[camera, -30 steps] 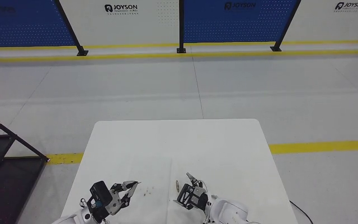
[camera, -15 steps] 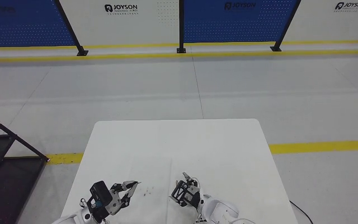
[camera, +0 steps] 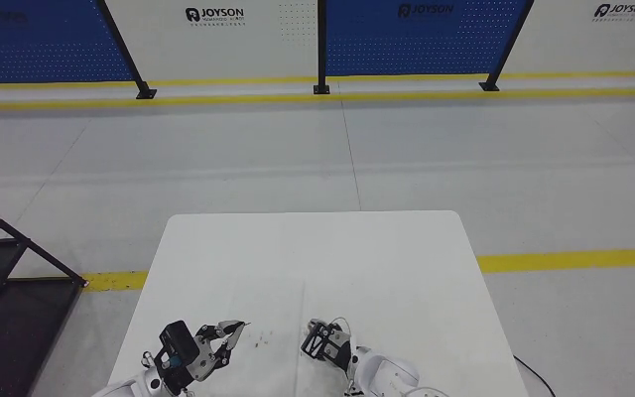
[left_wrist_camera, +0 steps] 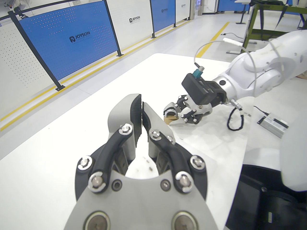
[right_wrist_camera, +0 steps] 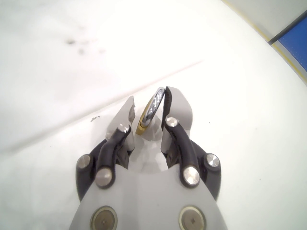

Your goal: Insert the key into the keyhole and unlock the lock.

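My right fingers [right_wrist_camera: 178,106] sit partly open around the small brass padlock with chrome shackle [right_wrist_camera: 151,107] on the white table [right_wrist_camera: 227,84], not clamped. My left fingers [left_wrist_camera: 123,113] are pinched together nearby. Lock-grabbing step, I reckon; next needs a firm squeeze.
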Motion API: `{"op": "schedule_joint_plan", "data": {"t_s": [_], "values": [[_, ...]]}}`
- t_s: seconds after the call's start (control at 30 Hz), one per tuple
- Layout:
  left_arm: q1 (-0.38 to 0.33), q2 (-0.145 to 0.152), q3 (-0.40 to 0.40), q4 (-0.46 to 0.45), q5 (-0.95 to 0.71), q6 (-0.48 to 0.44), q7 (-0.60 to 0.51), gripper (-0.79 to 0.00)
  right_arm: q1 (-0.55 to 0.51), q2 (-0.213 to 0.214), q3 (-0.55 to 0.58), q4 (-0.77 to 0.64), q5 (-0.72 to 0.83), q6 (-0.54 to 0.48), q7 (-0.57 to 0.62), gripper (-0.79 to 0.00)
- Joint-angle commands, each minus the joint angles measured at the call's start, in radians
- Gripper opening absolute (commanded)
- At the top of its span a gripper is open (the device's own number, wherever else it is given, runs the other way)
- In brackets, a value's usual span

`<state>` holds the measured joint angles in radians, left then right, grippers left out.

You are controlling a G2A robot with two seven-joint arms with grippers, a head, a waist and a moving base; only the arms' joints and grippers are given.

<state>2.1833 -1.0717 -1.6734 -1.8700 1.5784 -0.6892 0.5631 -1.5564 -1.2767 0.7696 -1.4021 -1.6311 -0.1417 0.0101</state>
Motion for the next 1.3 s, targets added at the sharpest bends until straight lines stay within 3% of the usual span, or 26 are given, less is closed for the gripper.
{"op": "schedule_joint_plan", "data": {"t_s": [0.0, 0.2, 0.47, 0.63, 1.13, 1.27], "values": [[0.000, 0.000, 0.000, 0.000, 0.000, 0.000, 0.000, -0.785, 0.000, 0.001, 0.001, -0.002, -0.001, -0.002, -0.004, -0.776], [0.000, 0.000, 0.000, 0.000, 0.000, 0.000, 0.000, -0.785, -0.027, 0.023, 0.055, -0.066, 0.012, -0.071, -0.068, -0.785], [0.000, 0.000, 0.000, 0.000, 0.000, 0.000, 0.000, -0.785, -0.195, 0.094, 0.254, -0.298, 0.025, -0.187, -0.253, -0.785], [0.000, 0.000, 0.000, 0.000, 0.000, 0.000, 0.000, -0.785, -0.278, 0.128, 0.371, -0.395, 0.097, -0.354, -0.315, -0.785], [-0.005, 0.000, 0.002, -0.002, -0.003, 0.005, -0.009, -0.785, -0.277, 0.128, 0.371, -0.394, 0.102, -0.354, -0.314, -0.785], [-0.035, -0.002, 0.042, -0.020, -0.057, -0.024, -0.035, -0.785, -0.219, 0.119, 0.335, -0.348, 0.239, -0.432, -0.314, -0.785]]}}
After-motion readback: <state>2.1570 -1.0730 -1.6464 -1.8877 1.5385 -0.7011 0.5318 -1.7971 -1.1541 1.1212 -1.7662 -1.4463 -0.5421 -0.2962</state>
